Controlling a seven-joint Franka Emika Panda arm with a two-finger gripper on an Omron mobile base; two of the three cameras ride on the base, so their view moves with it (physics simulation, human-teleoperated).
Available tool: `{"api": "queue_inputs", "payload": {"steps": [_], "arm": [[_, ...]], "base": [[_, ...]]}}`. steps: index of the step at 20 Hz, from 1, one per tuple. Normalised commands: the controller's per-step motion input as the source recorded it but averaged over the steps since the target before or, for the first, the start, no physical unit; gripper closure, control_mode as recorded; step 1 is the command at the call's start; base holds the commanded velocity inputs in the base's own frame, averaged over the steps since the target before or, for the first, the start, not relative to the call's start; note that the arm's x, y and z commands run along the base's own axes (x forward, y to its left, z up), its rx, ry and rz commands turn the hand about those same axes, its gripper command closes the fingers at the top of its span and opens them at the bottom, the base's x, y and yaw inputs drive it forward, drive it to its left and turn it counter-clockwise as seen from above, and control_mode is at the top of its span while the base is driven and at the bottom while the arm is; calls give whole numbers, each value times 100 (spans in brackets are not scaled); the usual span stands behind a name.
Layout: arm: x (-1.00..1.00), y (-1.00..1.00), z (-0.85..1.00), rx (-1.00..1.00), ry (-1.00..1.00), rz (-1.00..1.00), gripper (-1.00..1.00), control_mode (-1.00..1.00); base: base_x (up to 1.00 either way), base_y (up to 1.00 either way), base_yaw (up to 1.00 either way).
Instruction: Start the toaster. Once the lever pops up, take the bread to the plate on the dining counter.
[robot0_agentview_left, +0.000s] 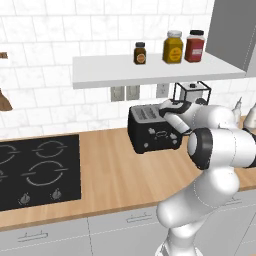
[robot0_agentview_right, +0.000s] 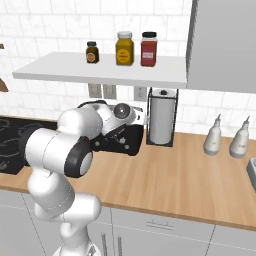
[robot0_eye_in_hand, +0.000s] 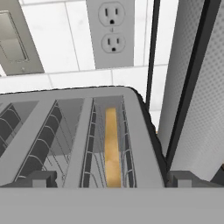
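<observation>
Up close, the flat tan bread (robot0_eye_in_hand: 112, 148) is seen standing in a wire-lined slot of the boxy black toaster (robot0_agentview_left: 150, 131), by the wooden counter's (robot0_agentview_left: 115, 175) back edge. The gripper (robot0_eye_in_hand: 112, 179) is held wide apart above it.

Your glossy white robot arm (robot0_agentview_left: 220, 145) has rounded, bulbous segments, black rings at its joints, and small dark grey end effector (robot0_eye_in_hand: 111, 179) fingertips (robot0_eye_in_hand: 41, 178).

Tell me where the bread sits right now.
In the hand view, the bread stands on edge in the toaster's right-hand slot, beside the paper towel holder.
</observation>
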Motion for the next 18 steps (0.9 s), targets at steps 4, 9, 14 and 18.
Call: {"api": "queue_inputs", "payload": {"steps": [4,9,14,18], "arm": [[0,0,0,0,0,0,-100,-100],[0,0,0,0,0,0,-100,-100],[0,0,0,0,0,0,-100,-100],[0,0,0,0,0,0,-100,-100]], "base": [[0,0,0],[0,0,0],[0,0,0],[0,0,0]]}}
